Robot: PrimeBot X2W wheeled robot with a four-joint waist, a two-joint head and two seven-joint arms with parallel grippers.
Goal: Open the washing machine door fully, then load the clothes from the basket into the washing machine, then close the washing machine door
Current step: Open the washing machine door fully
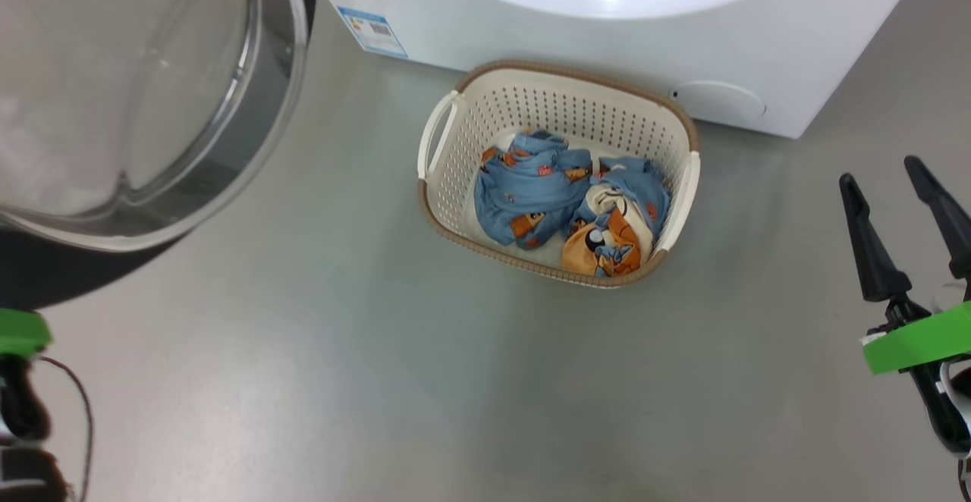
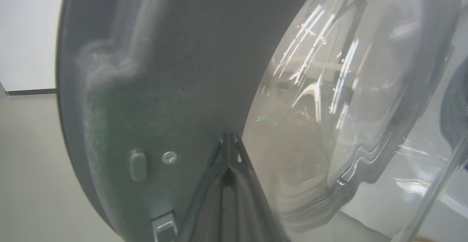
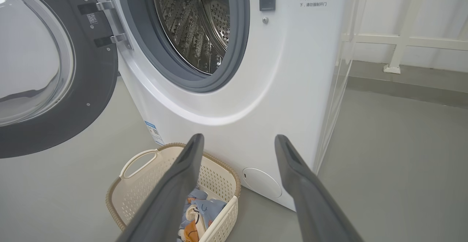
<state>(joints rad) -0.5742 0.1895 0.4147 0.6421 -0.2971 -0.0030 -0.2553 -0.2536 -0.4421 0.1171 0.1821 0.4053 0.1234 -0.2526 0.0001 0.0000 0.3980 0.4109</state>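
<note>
On the grey floor the basket sits just before the washing machine, with the clothes heaped inside and the washing machine door standing open on the left. The left gripper, fingers pinched together, noses up to the door's inner face; slipping off could let it drift back. The right gripper, spread and empty, hovers well apart from the basket; a careless reach may shove it.

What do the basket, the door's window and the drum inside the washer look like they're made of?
The basket looks like matte cream moulded plastic: even punched holes, with a brown woven-look rim. The door's window seems clear glass, though clear plastic is possible: thick, bulging, sharp reflections. The drum looks like shiny stainless steel, perforated and ribbed.
</note>
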